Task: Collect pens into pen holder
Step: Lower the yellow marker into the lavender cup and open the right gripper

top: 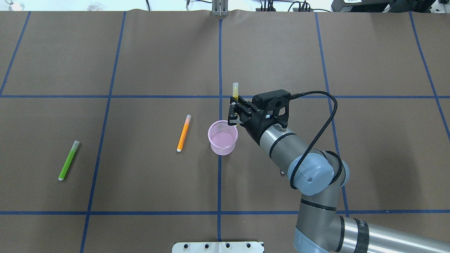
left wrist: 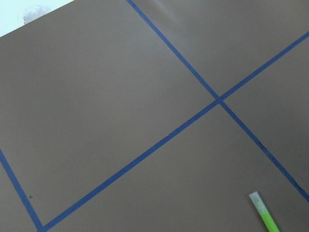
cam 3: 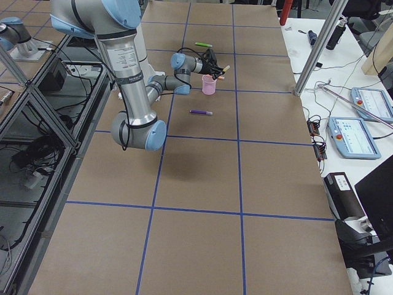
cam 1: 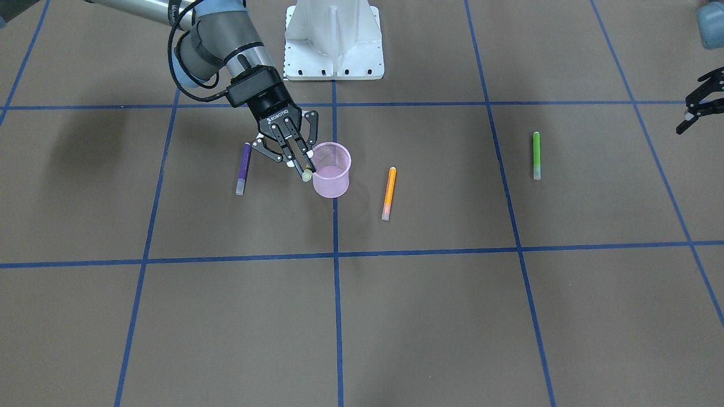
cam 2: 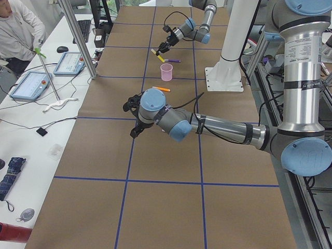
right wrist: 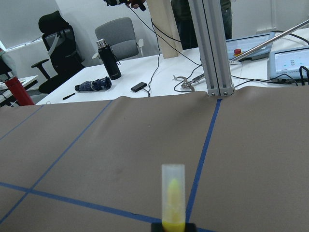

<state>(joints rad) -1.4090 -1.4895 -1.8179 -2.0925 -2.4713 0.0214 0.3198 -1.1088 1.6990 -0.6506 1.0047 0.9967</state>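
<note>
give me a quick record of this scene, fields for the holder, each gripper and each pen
pen holder: upright, no pens inside
right gripper: shut on yellow pen, close beside the holder's rim, pen not in yet
left gripper: open, empty, off at the robot's left
purple pen: flat on table, robot's right of holder
orange pen: flat, robot's left of holder
green pen: flat, farther to the robot's left
pens in holder: none
</note>
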